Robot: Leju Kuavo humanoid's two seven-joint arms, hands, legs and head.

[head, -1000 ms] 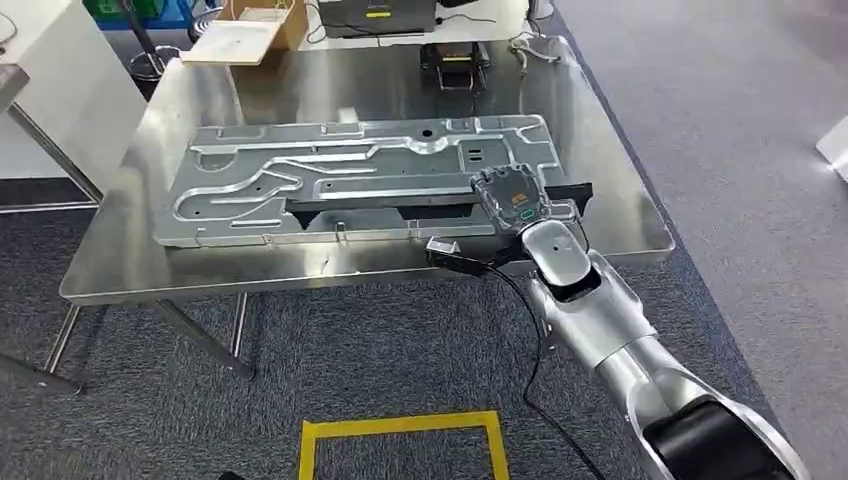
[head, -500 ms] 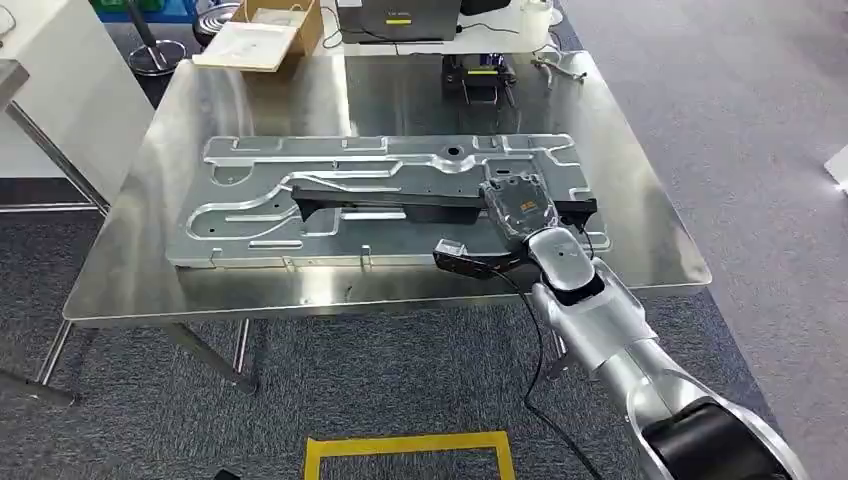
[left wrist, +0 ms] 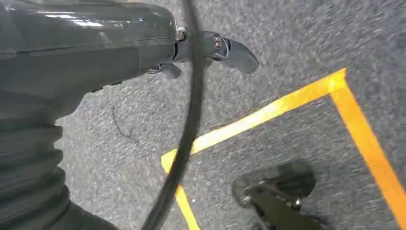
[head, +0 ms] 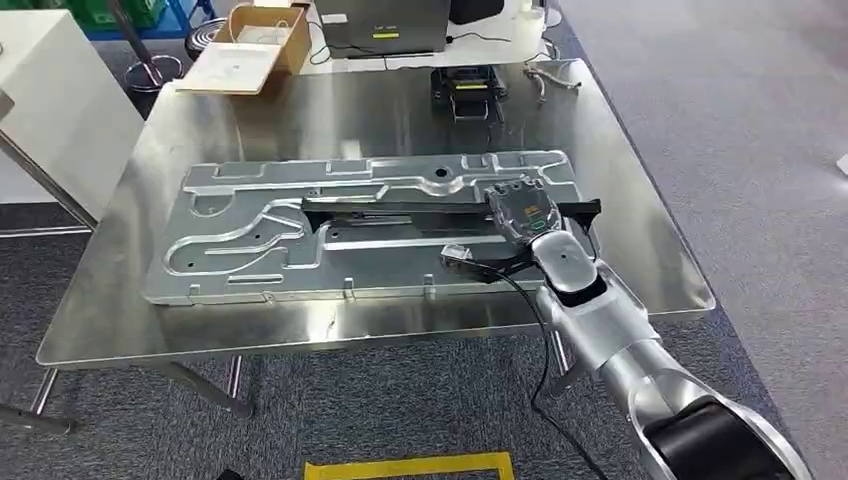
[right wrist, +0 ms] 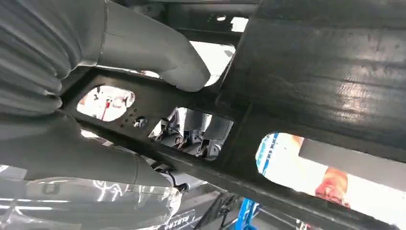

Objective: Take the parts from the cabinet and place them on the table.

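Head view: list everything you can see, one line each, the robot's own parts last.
Table: one, shiny steel, on grey carpet.
Metal panel: one, silver, flat on the table.
Black part: one long bar, above the panel, held at its right end.
Cardboard box: one, brown, open, at the table's far left corner.
Black device: one, with a yellow label, at the far edge.
Floor tape: yellow, near the robot.
Right hand: grips the black part.
Left hand: hangs over the carpet.

no readable text, small orange and green marks on robot hand [head: 524, 212], illegible
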